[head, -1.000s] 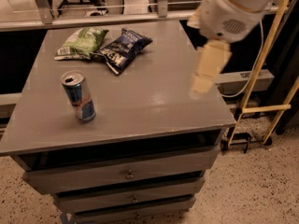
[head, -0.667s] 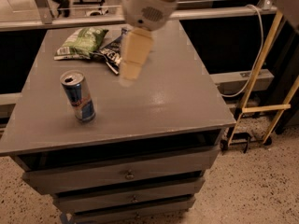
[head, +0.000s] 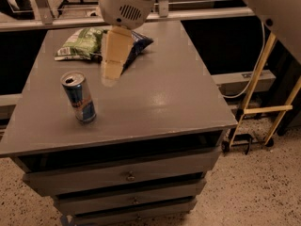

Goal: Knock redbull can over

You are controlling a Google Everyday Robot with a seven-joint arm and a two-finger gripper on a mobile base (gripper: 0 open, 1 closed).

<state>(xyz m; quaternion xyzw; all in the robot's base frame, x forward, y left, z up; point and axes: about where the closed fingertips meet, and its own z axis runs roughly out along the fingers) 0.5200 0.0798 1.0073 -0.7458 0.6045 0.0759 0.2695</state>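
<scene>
The redbull can stands upright on the left part of the grey cabinet top. It is blue and silver with a silver top and pull-tab. My gripper hangs from the white wrist above the table, to the right of the can and a little behind it. It does not touch the can. Its cream-coloured fingers point down and overlap in this view.
A green snack bag and a dark blue snack bag lie at the back of the top, partly behind my gripper. The cabinet has drawers below. A yellow frame stands on the floor to the right.
My gripper has moved left across the table, from over the right edge to near the can. The can has not moved.
</scene>
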